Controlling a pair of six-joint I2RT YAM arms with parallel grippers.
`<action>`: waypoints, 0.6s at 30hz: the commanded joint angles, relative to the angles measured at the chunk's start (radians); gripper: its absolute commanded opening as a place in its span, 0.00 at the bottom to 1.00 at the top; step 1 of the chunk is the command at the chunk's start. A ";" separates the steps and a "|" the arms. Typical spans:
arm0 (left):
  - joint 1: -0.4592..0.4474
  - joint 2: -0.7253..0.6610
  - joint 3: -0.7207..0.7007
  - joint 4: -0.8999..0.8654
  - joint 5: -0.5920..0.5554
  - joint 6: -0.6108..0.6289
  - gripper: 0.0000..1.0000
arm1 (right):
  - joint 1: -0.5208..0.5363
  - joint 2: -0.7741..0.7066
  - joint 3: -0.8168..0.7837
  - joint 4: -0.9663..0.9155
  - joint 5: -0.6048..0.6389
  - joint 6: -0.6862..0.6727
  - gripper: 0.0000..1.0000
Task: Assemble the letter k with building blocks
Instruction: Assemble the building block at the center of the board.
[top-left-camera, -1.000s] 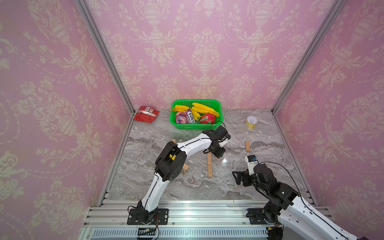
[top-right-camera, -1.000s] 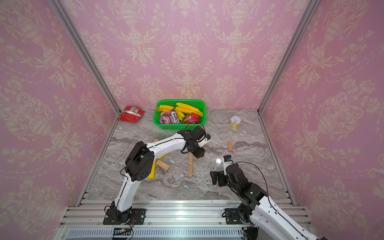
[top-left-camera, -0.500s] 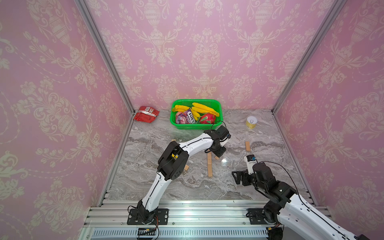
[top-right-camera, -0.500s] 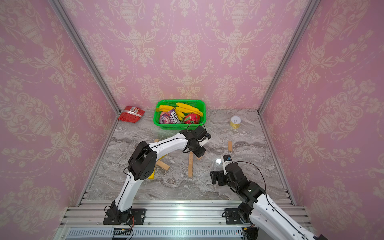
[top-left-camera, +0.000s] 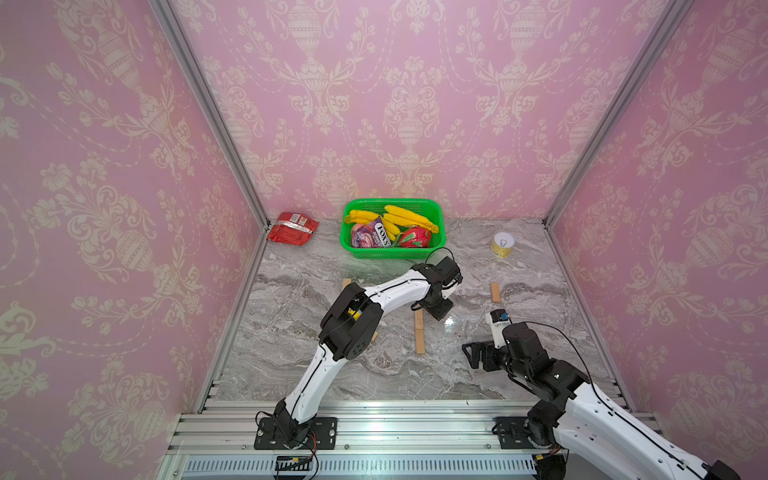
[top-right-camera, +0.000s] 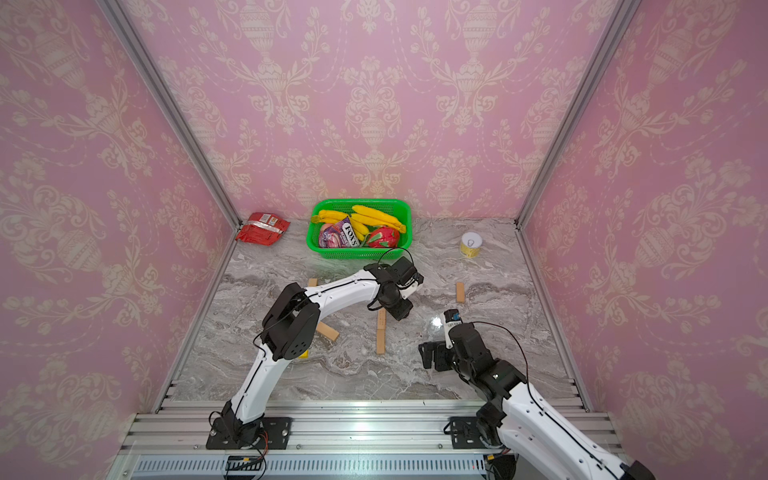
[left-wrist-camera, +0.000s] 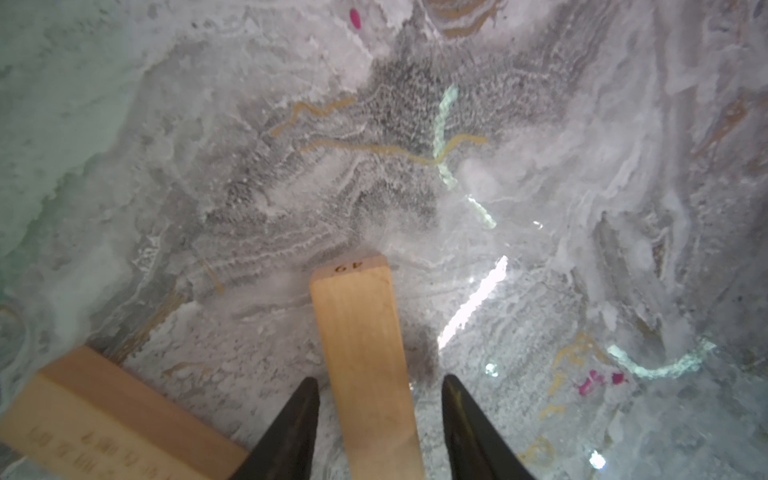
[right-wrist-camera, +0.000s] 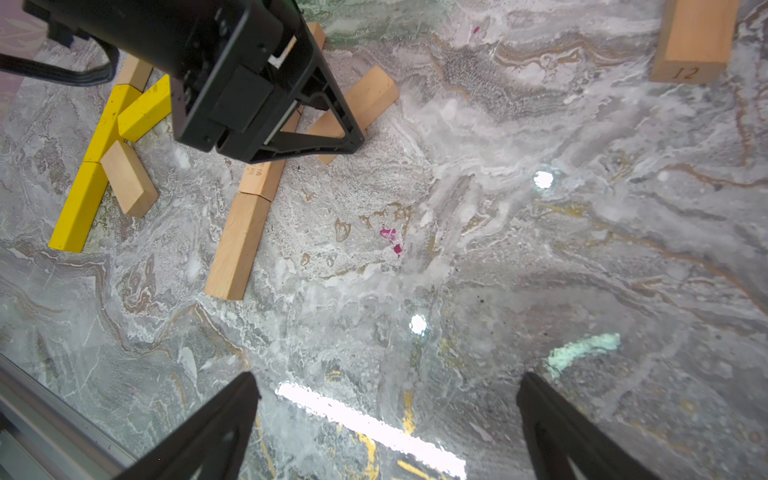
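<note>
My left gripper (left-wrist-camera: 380, 379) is straddling a tan wood block (left-wrist-camera: 357, 324) stamped 49, jaws parted, not pinching it, in front of the green basket (top-left-camera: 365, 202) carrying a FOX'S bag (top-left-camera: 380, 237). My right gripper (right-wrist-camera: 387, 376) is hanging wide open, farther from the basket. I am counting three yellow building blocks (right-wrist-camera: 79, 208) and seven wood: a yellow-and-wood letter k (right-wrist-camera: 109, 129), a partial wood one (right-wrist-camera: 239, 245), a loose block (right-wrist-camera: 694, 37) marked 12.

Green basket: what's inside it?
The green basket holds yellow bananas, a purple Fox's candy bag and a red fruit-like item. These cover the basket's floor and anything lying beneath them.
</note>
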 joint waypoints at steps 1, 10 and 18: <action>-0.013 0.017 0.030 -0.034 -0.029 -0.015 0.51 | -0.007 -0.010 -0.006 0.009 -0.009 0.016 1.00; -0.030 0.026 0.032 -0.054 -0.085 -0.009 0.48 | -0.018 0.034 0.005 0.015 -0.026 0.012 1.00; -0.032 0.021 0.028 -0.060 -0.106 0.002 0.39 | -0.030 0.036 0.003 0.015 -0.036 0.014 1.00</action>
